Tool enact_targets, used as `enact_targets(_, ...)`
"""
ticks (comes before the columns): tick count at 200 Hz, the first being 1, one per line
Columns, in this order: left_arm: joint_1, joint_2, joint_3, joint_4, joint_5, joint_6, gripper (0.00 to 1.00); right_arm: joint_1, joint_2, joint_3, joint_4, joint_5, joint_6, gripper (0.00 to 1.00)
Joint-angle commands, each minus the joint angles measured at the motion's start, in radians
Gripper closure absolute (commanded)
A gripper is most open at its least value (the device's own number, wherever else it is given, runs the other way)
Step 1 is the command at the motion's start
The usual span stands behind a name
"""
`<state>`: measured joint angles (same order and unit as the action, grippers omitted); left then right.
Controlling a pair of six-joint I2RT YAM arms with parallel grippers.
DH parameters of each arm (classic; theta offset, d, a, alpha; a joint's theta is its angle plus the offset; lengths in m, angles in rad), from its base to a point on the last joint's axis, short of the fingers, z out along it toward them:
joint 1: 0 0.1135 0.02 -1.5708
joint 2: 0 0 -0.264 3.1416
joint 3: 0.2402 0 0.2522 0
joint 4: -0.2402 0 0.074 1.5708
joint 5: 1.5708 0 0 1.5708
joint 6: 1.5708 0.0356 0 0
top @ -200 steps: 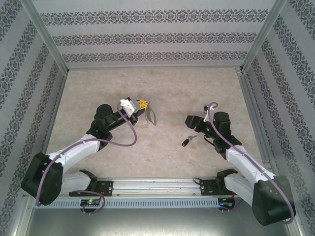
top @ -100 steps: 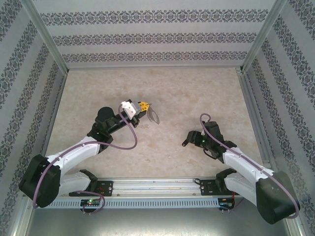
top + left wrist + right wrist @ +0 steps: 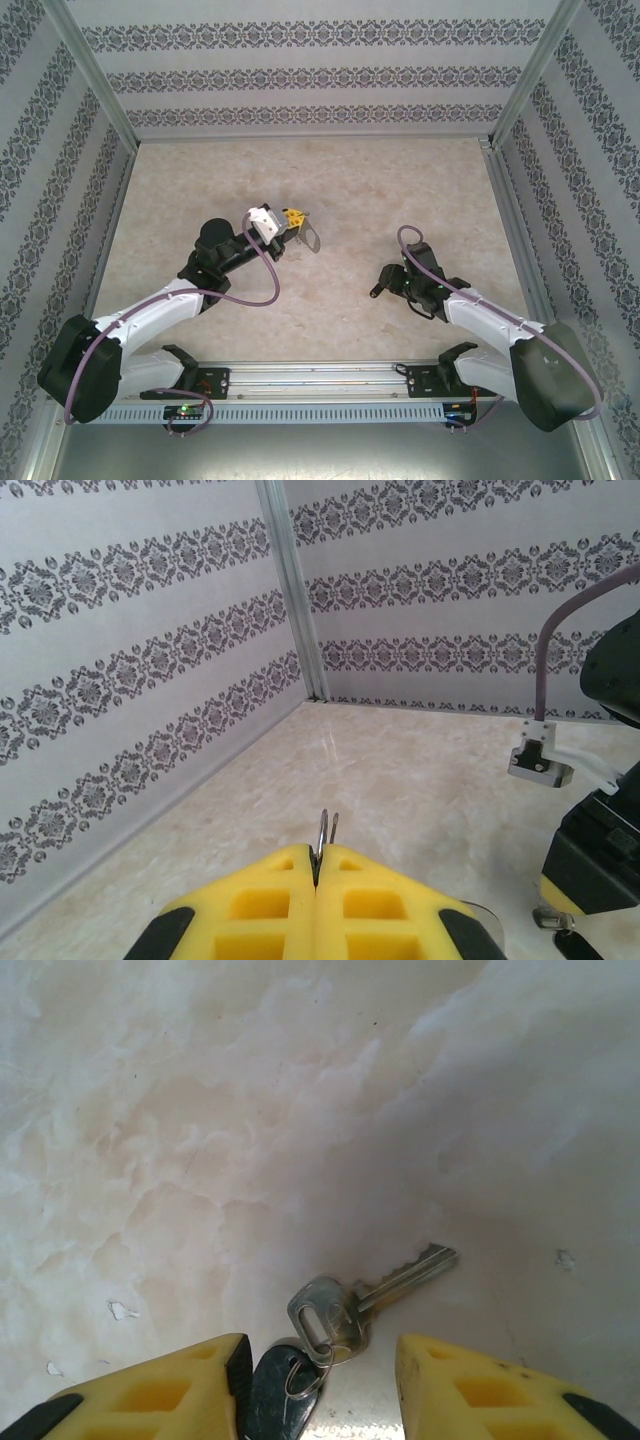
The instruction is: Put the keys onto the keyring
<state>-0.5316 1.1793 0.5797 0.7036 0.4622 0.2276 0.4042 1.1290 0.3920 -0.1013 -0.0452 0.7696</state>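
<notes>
Our right gripper has dropped low over the keys since a second ago. Its jaws stand apart, and the black head and silver blade lie on the table between the pads. Our left gripper is clamped tight on the keyring — well apart from the keys.

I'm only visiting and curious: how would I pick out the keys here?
On the marbled table, find the right gripper, its yellow fingers spread. The keys lie flat between them: a silver key ringed to a stubby black head, unlike the grey keyring pinched in the left gripper.
</notes>
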Motion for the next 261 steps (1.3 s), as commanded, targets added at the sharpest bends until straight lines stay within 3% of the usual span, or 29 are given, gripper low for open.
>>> enact_targets(1,-0.019,0.013,0.018,0.026,0.004,-0.014,1.00,0.016,0.011,0.027,-0.004,0.014,0.026,0.59)
enact_targets(116,-0.030,0.028,0.012,0.055,0.028,-0.029,1.00,0.043,0.078,0.033,0.014,0.027,0.054,0.62)
enact_targets(261,-0.038,0.060,0.011,0.091,0.036,-0.046,1.00,0.050,0.083,0.033,0.024,0.018,0.053,0.92)
